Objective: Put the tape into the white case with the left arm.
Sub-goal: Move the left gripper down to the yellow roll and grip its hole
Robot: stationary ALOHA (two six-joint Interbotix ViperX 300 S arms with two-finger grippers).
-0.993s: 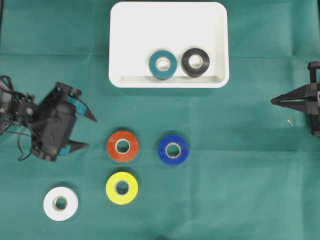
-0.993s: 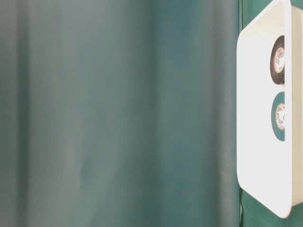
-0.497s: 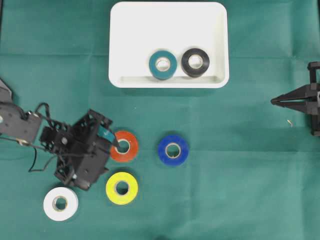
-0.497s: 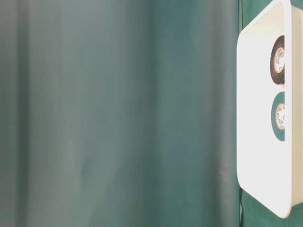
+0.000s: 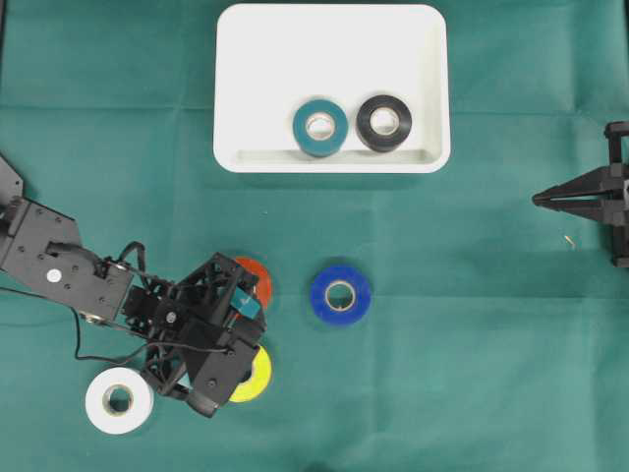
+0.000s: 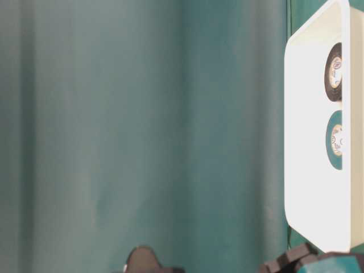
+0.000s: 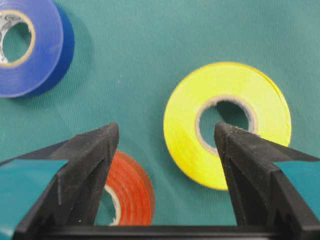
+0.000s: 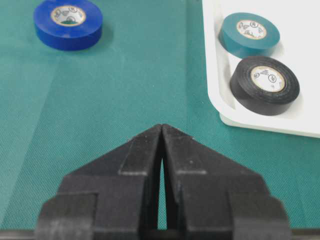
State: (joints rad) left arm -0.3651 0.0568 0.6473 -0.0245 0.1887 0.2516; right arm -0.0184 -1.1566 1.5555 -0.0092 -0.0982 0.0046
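Note:
Several tape rolls lie on the green cloth: orange [image 5: 259, 279], yellow [image 5: 258, 375], blue [image 5: 340, 294] and white [image 5: 119, 400]. My left gripper [image 5: 257, 330] hovers open over the orange and yellow rolls and covers part of each. In the left wrist view its left fingertip [image 7: 102, 145] stands over the orange roll [image 7: 132, 192], and the right fingertip over the hole of the yellow roll [image 7: 227, 125]. Nothing is between the fingers. The white case [image 5: 295, 59] at the back holds a teal roll [image 5: 319, 127] and a black roll [image 5: 383, 122].
My right gripper [image 5: 539, 200] rests shut at the right edge, away from the rolls. Its wrist view shows the blue roll [image 8: 68, 22] and the case rim [image 8: 220, 100]. The table-level view shows the case [image 6: 310, 142] and parts of the left arm [image 6: 307, 261].
The left arm has swung right and toward the front, from the left side to above the orange and yellow rolls, jaws still open. The right arm has not moved.

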